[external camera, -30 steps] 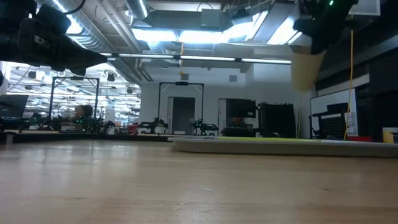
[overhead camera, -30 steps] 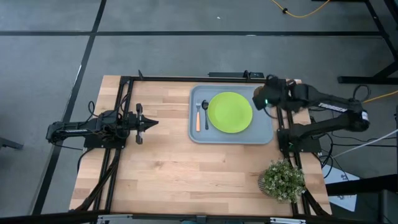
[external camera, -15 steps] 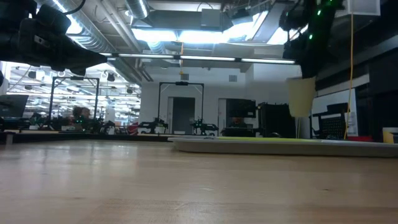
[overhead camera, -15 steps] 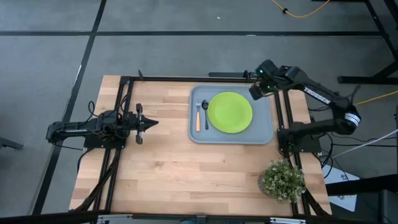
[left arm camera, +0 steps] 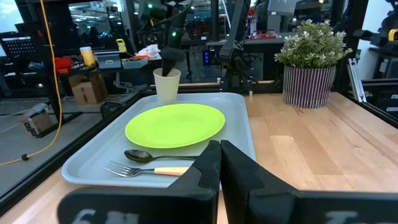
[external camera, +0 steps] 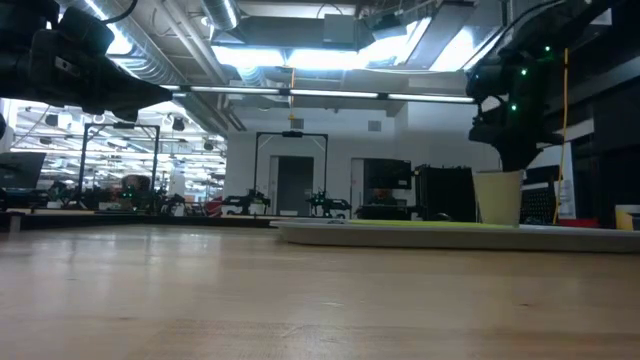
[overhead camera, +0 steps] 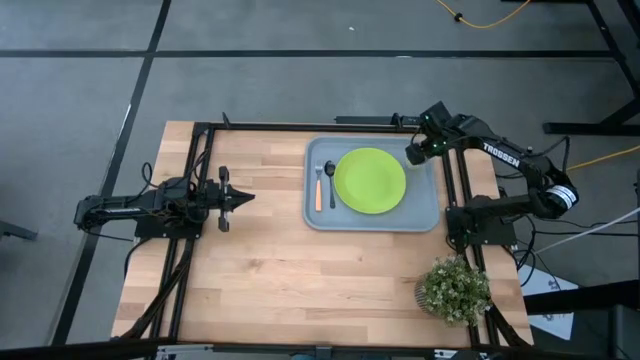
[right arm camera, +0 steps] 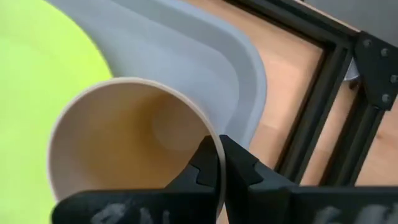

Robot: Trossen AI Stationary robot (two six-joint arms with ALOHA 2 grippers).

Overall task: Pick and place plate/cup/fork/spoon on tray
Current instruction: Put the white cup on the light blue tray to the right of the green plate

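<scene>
Your right gripper pinching the cup rim at the tray's upper-right corner, cup beside the plate, your left gripper closed, mid-left.

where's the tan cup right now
The small tan cup stands upright in the grey-blue tray's far right corner, beside the lime-green plate, its rim pinched in the right claw.

The right hand holds the cup upright on the tray
</scene>
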